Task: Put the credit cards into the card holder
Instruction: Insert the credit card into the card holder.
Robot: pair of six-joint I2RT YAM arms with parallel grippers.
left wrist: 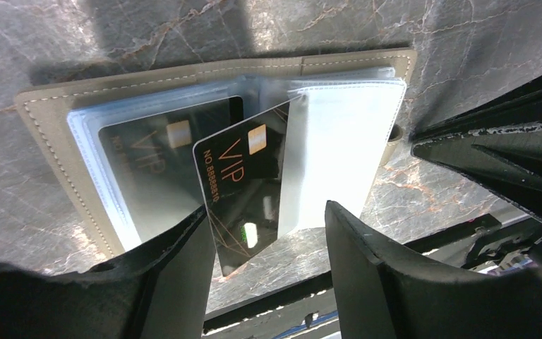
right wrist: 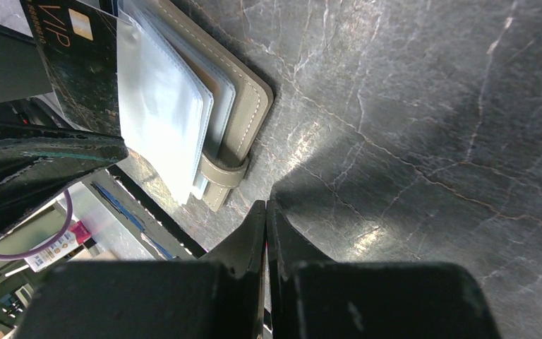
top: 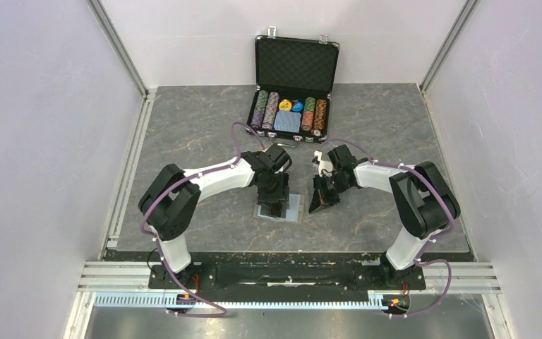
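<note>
Marbled table (top: 183, 127) carries open card holder (top: 295, 209) and chip case (top: 296, 65)

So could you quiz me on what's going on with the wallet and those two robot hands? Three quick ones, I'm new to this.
1. True or false: the right hand is shut and holds nothing.
2. The tilted black card is: A) gripped by the right hand; B) partly tucked into the open card holder, poking out; C) hidden fully inside it.
3. How many black VIP cards show in the view from the open left hand?
Key: 1 true; 2 B; 3 two: the second card sits inside the holder.
</note>
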